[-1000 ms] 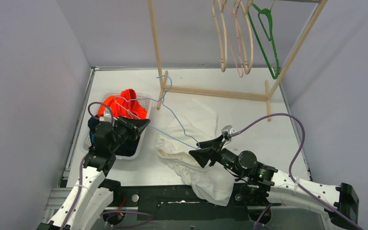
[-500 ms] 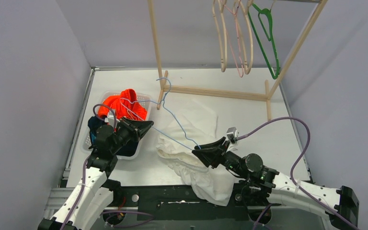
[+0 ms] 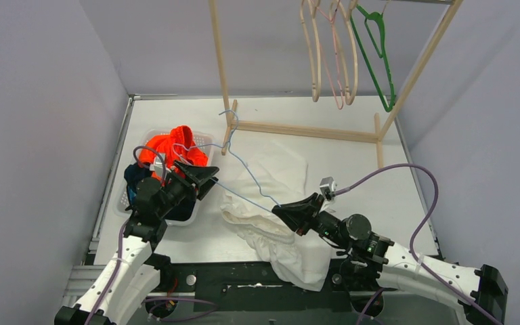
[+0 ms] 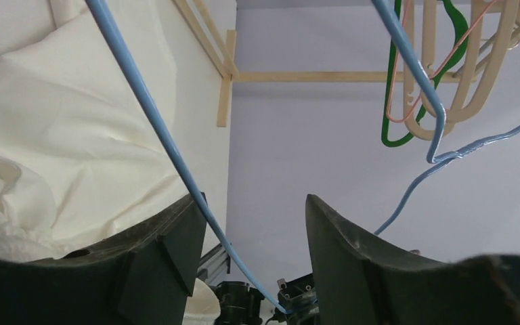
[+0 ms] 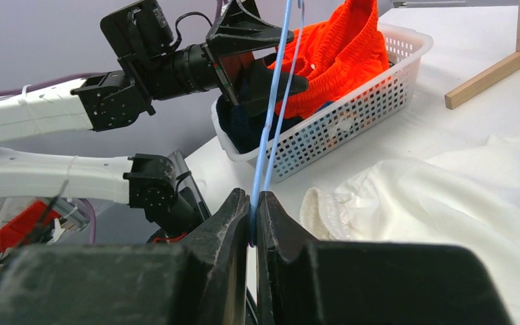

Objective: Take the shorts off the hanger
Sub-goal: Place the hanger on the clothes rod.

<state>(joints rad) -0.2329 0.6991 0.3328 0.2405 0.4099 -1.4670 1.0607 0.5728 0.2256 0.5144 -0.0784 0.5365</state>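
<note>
- Left wrist view: showing the left gripper (image 4: 252,200) with its fingers (image 4: 169,250) standing apart, one strand of the blue wire hanger (image 4: 149,105) running between them close along one finger's inner edge, nothing clamping it here.
- Right wrist view: adding what that view is missing, the right gripper (image 5: 253,198) with jaws pressed together on the hanger's wire, two strands rising from the pinch toward the left gripper.
- Top external view: giving the whole layout, the hanger slanting from the right gripper's tip up to its hook beside the foot of the wooden rack (image 3: 219,61).
- Lying crumpled on the table (image 3: 352,169): the white shorts (image 3: 281,172), under the hanger and just ahead of the right arm, the wire looking bare in both wrist views.
- Sitting in the white basket (image 5: 359,108) at the table's left: the orange shorts (image 5: 342,47) heaped on top, a dark navy pair (image 5: 240,128) beneath, the left gripper hovering just over the basket's right rim.
- Leaving open tabletop right of the white shorts and back toward the rack's base bar, walls closing in on the left and right.
- Crowding the hook: the rack's left upright and foot.
- Hanging from the rack's top rail, well above the table: spare hangers (image 4: 485,68), pale ones and a green one.
</note>
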